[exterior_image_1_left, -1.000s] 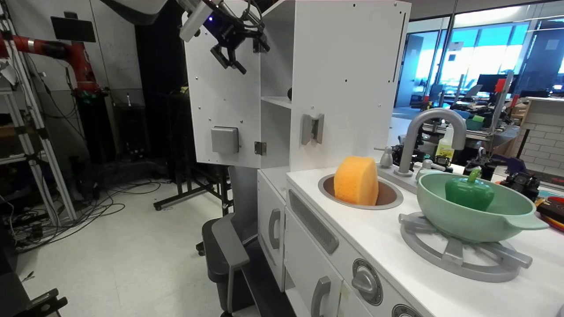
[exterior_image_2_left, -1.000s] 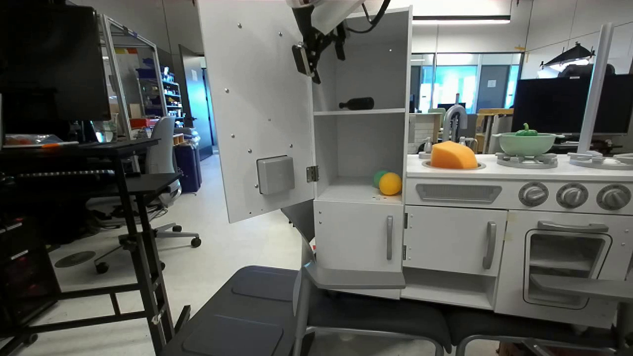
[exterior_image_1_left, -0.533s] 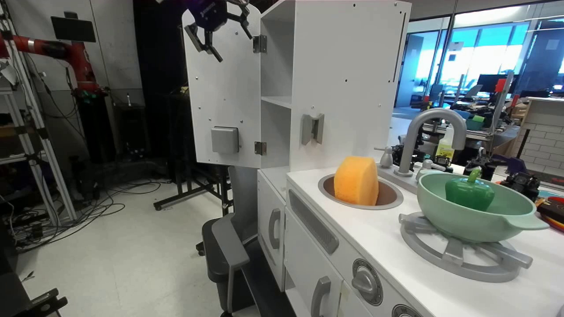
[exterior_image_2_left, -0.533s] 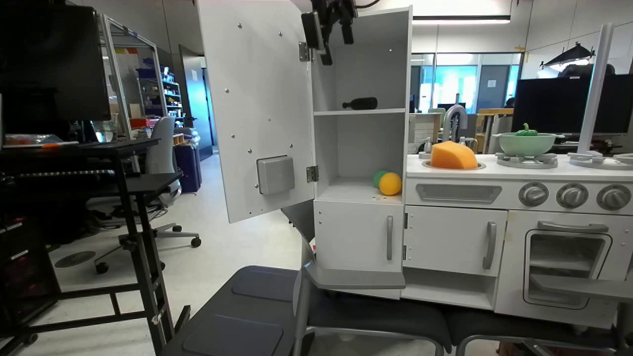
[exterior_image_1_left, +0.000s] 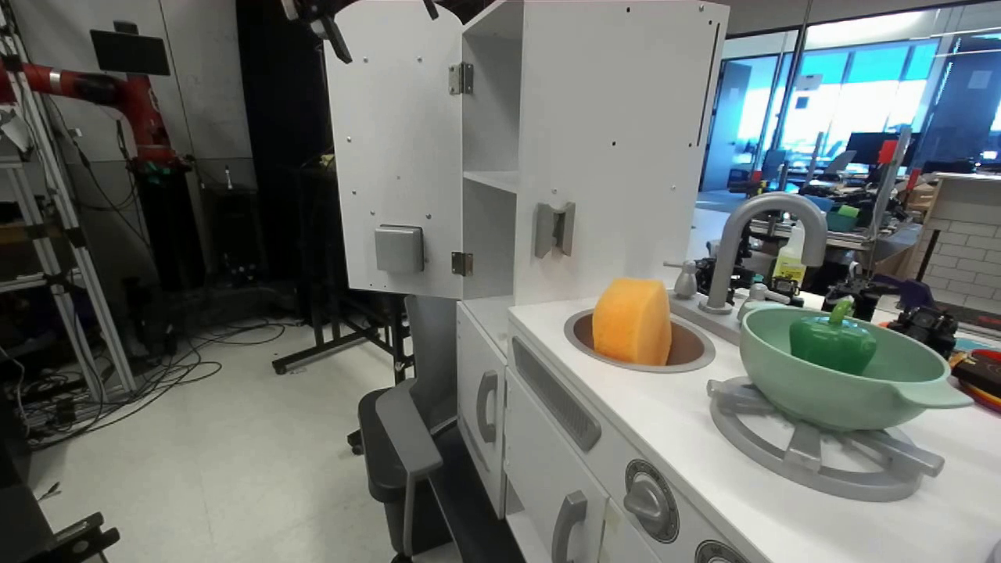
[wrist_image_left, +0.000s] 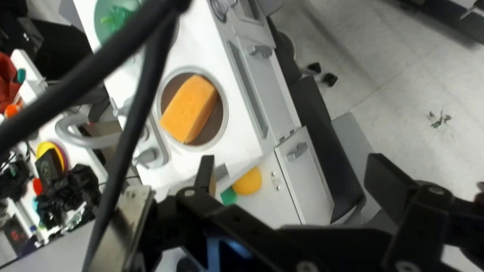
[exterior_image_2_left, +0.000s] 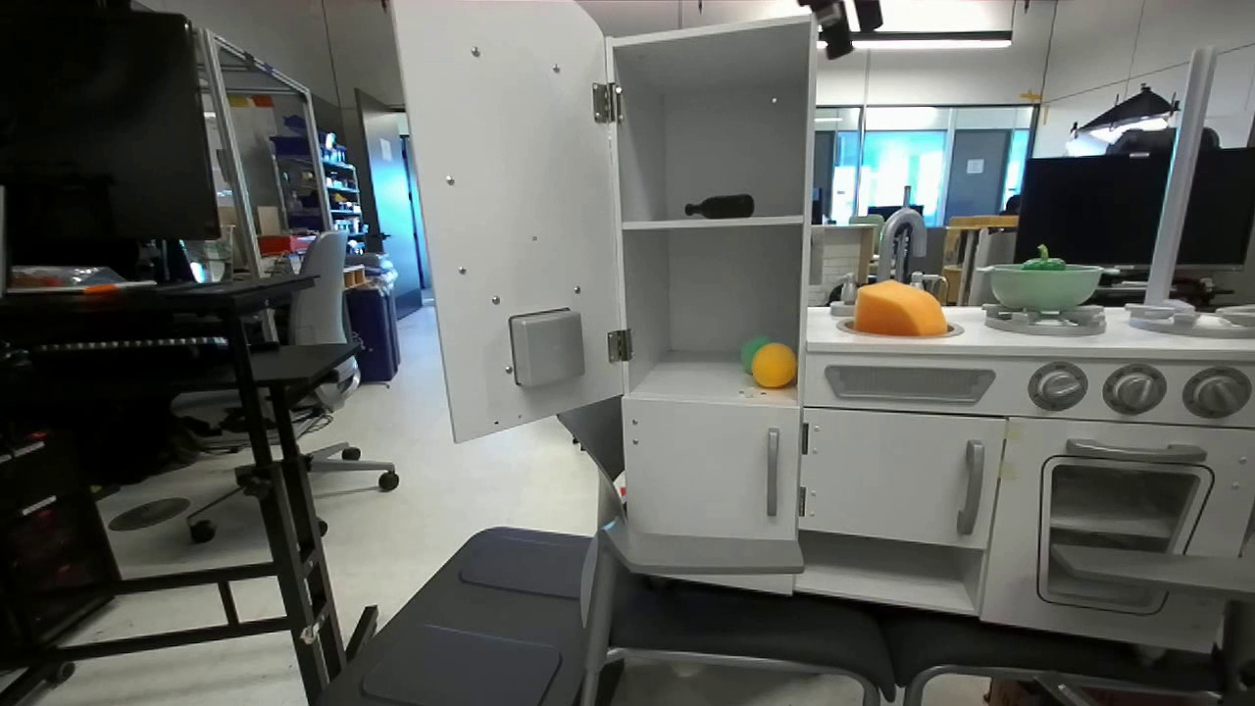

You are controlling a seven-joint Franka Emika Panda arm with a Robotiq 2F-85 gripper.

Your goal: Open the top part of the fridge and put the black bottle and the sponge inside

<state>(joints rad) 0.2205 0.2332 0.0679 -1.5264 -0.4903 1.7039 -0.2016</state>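
Wrist view: the tool (wrist_image_left: 293, 173) has its jaws spread wide, gripping nothing; the sponge (wrist_image_left: 189, 109) sits in the sink (wrist_image_left: 214, 122) set into the surface (wrist_image_left: 200, 41). In an exterior view the fridge door (exterior_image_1_left: 395, 156) stands open, and a bowl (exterior_image_1_left: 813, 399) with a pepper (exterior_image_1_left: 833, 344) rests on the burner (exterior_image_1_left: 804, 450). In an exterior view the bottle (exterior_image_2_left: 726, 206) lies on its side on the fridge shelf (exterior_image_2_left: 647, 225), above two balls (exterior_image_2_left: 775, 365).
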